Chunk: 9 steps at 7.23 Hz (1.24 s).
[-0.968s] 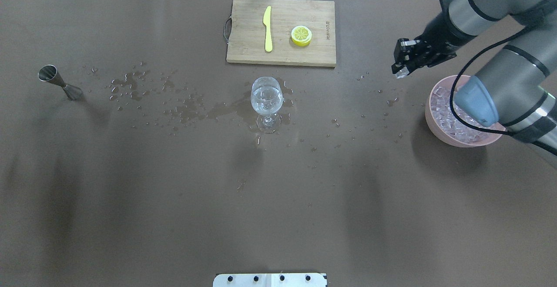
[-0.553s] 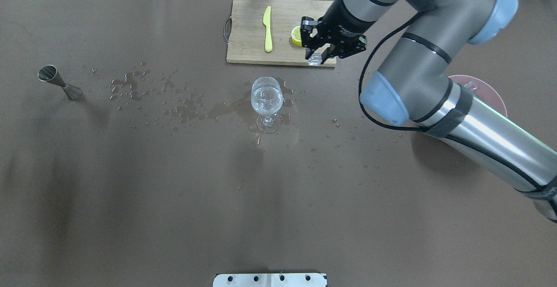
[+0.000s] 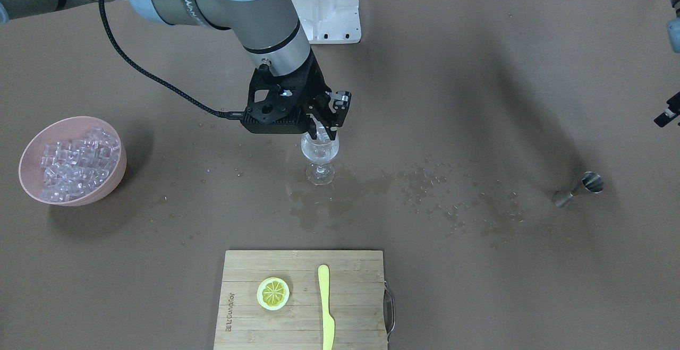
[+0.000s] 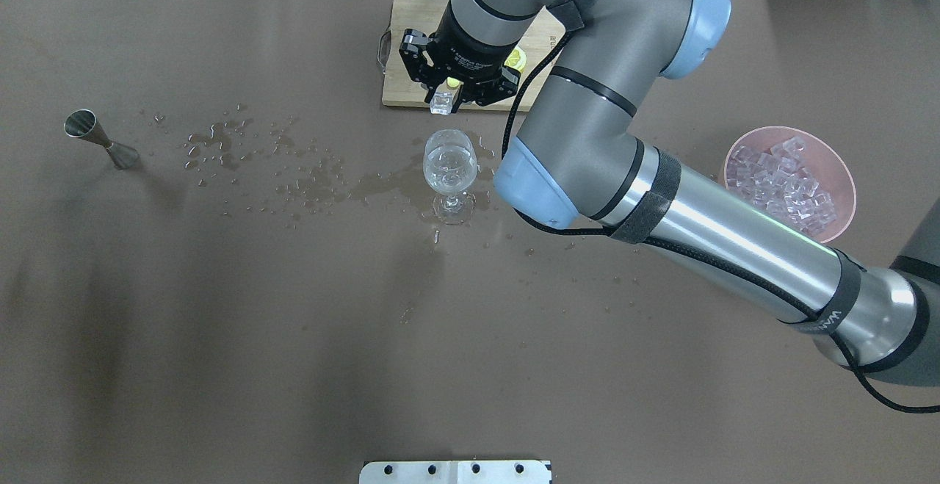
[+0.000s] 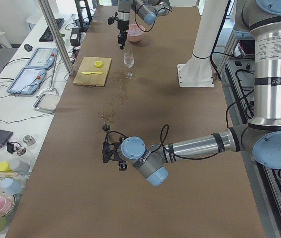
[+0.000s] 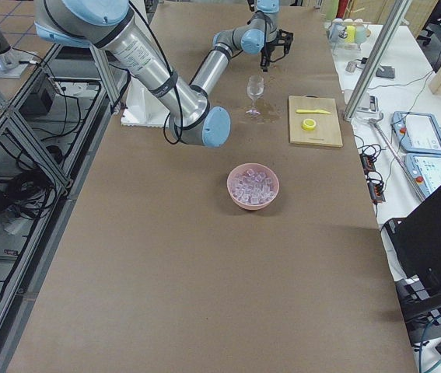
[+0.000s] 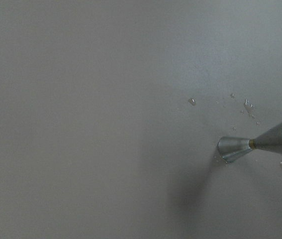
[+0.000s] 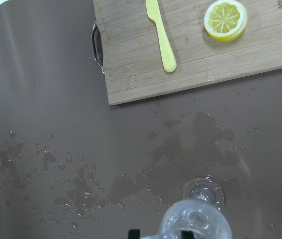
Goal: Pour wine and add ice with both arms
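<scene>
A stemmed wine glass (image 4: 449, 164) stands mid-table with clear, colourless wine in it; it also shows in the front view (image 3: 320, 152). My right gripper (image 4: 443, 102) is shut on one clear ice cube (image 4: 439, 107) and hangs just above the glass's far rim, as the front view (image 3: 324, 131) shows. A pink bowl (image 4: 844, 175) heaped with ice cubes (image 4: 786, 179) stands at the right. My left gripper (image 5: 105, 151) hovers near the steel jigger (image 4: 99, 139). It is open.
A wooden cutting board (image 4: 411, 80) behind the glass carries a yellow knife (image 3: 325, 307) and a lemon slice (image 3: 273, 292). Spilled drops and puddles (image 4: 294, 175) spread from the glass toward the jigger. The right arm's forearm (image 4: 734, 242) spans the table's right half.
My right gripper has swung left from beside the ice bowl, across the cutting board, to just above the wine glass, with the ice cube in it. The bowl is now uncovered.
</scene>
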Motion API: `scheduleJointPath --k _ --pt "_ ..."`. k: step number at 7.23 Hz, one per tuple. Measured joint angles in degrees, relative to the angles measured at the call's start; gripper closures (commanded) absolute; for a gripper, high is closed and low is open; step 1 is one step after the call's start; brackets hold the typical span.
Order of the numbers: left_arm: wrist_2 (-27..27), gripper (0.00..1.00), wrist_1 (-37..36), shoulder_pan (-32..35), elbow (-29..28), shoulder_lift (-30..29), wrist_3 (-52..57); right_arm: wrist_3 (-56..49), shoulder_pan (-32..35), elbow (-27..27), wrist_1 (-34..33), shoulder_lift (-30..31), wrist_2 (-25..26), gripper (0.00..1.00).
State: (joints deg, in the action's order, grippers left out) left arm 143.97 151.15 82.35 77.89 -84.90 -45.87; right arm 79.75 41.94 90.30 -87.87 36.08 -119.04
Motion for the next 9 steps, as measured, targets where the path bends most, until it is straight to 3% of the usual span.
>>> scheduleJointPath --k 4,7,9 --pt "0.0 0.02 -0.1 0.0 0.0 0.0 0.0 0.1 -1.2 4.7 0.2 4.2 1.0 1.0" --pt "0.1 0.02 0.2 0.0 0.0 0.1 -0.1 0.7 -2.4 4.9 0.2 4.4 1.9 0.6" --pt "0.0 0.02 0.4 0.0 0.0 0.3 -0.1 1.7 -2.4 4.6 0.2 4.2 2.0 0.51"
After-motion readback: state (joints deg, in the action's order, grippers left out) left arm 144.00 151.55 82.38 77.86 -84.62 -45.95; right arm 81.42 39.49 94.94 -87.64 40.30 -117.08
